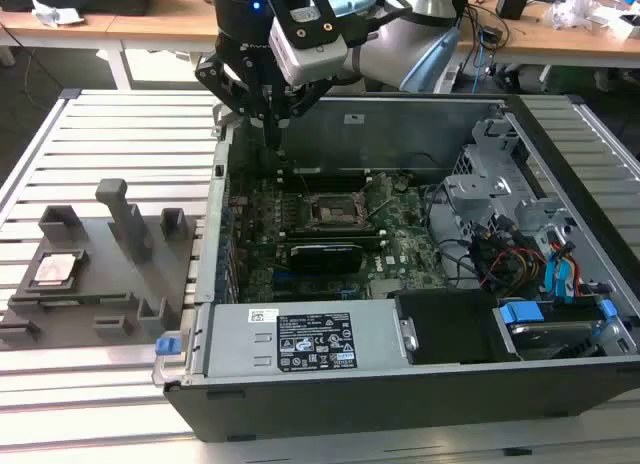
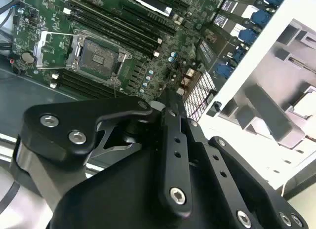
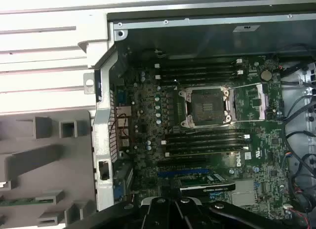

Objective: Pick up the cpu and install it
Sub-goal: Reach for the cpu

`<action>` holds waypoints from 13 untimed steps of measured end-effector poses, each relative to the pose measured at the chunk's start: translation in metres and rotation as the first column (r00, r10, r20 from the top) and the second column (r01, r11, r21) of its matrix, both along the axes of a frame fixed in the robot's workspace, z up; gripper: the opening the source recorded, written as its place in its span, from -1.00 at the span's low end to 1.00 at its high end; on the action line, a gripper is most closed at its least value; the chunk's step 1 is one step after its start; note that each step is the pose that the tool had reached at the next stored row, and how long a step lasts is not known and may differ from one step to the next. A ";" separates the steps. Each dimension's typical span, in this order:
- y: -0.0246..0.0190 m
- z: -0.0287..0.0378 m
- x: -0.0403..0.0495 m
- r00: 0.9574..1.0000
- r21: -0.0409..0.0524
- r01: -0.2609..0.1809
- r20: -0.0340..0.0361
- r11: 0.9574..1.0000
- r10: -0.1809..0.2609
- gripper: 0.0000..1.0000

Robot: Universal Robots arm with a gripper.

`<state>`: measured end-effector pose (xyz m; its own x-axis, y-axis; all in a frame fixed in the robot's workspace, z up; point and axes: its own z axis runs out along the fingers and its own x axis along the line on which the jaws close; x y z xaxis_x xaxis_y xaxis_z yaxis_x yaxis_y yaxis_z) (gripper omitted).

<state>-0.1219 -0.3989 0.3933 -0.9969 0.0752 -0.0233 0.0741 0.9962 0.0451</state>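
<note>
**One cpu in its tray; jaws empty over the open computer case.**
Exterior view: the jaws are together, holding nothing, above the case's (image 1: 400, 394) far edge. One cpu (image 1: 55, 271) lies in the grey tray (image 1: 95, 319) on the slatted surface (image 1: 110, 134), at the exterior view's left, well apart from them. Second wrist view: one socket (image 2: 98, 56) lies uncovered. First wrist view: the same socket (image 3: 207, 106), with the tray (image 3: 44, 160) beside the case wall (image 3: 101, 120).

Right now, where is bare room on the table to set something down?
Bare slats behind the tray and in front of it; more past the case on the exterior view's right. The tray, holding the cpu, and the case interior are crowded.
</note>
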 end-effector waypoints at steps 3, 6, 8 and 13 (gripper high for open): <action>0.0000 0.0000 -0.0026 1.000 0.000 0.000 0.000 1.000 0.000 -0.79; 0.0000 0.0000 -0.0047 1.000 -0.001 0.000 0.000 1.000 0.000 -0.79; 0.0000 0.0000 -0.0079 1.000 -0.001 0.000 0.000 1.000 0.000 -0.79; 0.0000 0.0000 -0.0210 1.000 -0.001 0.000 0.000 1.000 0.000 -0.79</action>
